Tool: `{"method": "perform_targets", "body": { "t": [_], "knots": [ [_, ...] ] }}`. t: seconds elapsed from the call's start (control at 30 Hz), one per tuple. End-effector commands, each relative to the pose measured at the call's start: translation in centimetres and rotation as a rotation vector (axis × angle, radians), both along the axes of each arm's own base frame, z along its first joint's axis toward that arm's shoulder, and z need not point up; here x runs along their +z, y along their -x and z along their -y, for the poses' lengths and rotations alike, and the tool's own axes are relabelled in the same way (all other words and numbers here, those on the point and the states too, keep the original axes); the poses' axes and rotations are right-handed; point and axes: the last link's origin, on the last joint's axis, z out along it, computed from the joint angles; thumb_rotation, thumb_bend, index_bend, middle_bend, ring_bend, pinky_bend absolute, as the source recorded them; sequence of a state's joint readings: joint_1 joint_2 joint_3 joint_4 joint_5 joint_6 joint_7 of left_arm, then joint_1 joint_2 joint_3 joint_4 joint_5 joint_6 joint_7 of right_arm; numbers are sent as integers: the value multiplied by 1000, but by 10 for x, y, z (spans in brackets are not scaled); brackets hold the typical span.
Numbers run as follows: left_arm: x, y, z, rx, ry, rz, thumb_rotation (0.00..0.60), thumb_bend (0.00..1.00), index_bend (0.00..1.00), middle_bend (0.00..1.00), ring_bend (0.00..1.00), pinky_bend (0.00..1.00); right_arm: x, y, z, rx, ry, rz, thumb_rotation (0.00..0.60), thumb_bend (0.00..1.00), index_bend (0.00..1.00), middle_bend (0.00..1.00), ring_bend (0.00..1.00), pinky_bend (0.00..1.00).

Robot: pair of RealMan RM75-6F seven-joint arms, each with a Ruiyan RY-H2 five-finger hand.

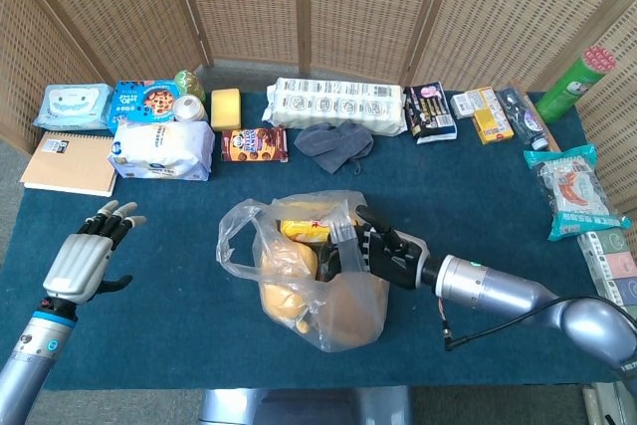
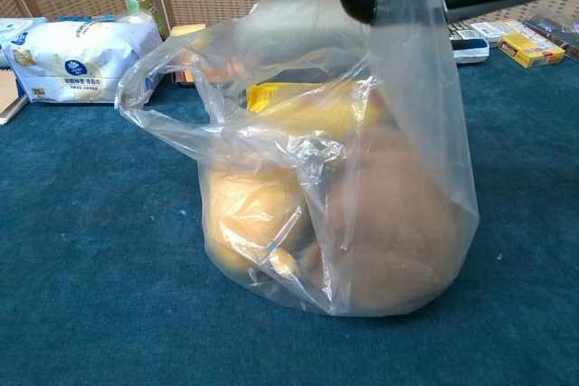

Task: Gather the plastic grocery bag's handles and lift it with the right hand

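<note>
Grocery bag (image 1: 309, 276) on table: right robot hand (image 1: 383, 251) clutching handle film; left robot hand (image 1: 85, 261) spread.

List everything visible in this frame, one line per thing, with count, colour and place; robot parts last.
plastic grocery bag: 1, clear, holding yellow and brown goods, table centre front
notebook: 1, tan, far left edge
wet wipes pack: 1, pale blue, back left
cookie pack: 1, blue, back left
white bag: 1, white and blue, left
yellow block: 1, back row
brown snack pack: 1, beside the block
roll pack: 1, white, back centre
grey cloth: 1, before the rolls
green tube: 1, right rear corner
teal packet: 1, right edge
table: 1, dark blue cover
left hand: 1, grey, fingers apart, holds nothing, front left
right hand: 1, dark, in the bag's plastic at its top right
</note>
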State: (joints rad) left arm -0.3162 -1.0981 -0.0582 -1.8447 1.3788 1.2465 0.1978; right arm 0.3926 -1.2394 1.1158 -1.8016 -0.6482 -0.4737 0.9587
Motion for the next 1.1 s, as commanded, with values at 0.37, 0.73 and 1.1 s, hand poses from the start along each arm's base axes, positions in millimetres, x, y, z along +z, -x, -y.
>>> {"method": "perform_targets", "body": {
  "t": [0.37,0.73,1.1],
  "knots": [
    [-1,2,-1,7,1,7,600,60,190,106,36,182,24,-2,5,-15,-25,110,207,43,516,553,582,570],
    [1,-4,0,-28,-13,15,600,61,189,106,36,183,45,10,11,-118,70,120,216,159,576,637,686,680],
    [6,-21,-5,-151,-56,5,600,64,189,106,54,202,54,23,7,-153,236,84,216,174,583,640,681,674]
  ]
}}
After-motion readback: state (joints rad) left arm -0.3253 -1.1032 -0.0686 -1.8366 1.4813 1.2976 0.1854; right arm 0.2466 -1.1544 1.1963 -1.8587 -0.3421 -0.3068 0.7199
